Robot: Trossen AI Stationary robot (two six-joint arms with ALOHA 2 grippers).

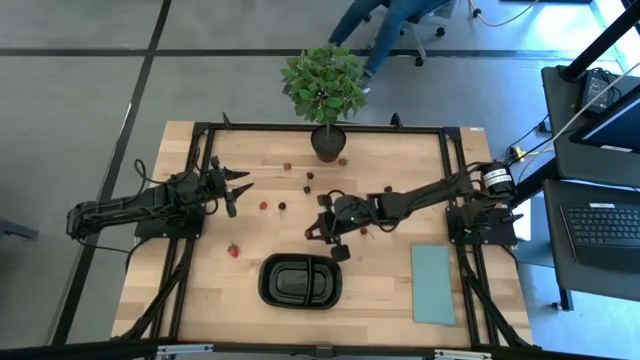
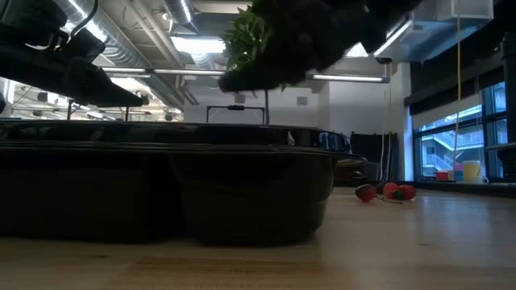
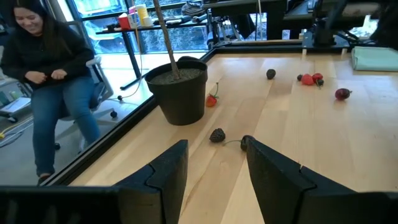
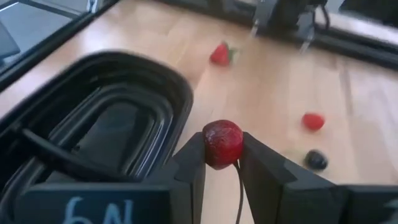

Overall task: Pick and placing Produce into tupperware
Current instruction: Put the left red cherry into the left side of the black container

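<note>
Produce: small round fruit pieces, bright red and dark maroon, scattered over the wooden bench. One glossy dark red cherry, stem hanging down, is clamped between the fingers of the right tool, which sits at the centre of the high view, just above the upper right rim of the tupperware. Other pieces: a red berry left of the tray, a red piece and a dark piece at mid-bench, and more near the plant pot at upper centre. Tupperware: glossy black oval tray, two compartments split by a central divider, lower centre of the high view; both compartments appear bare. Left tool: at left of the high view, fingers parted and holding nothing, a dark berry on the bench ahead of it. Pale teal sheet at lower right. A seated person is beyond the bench edge.
</note>
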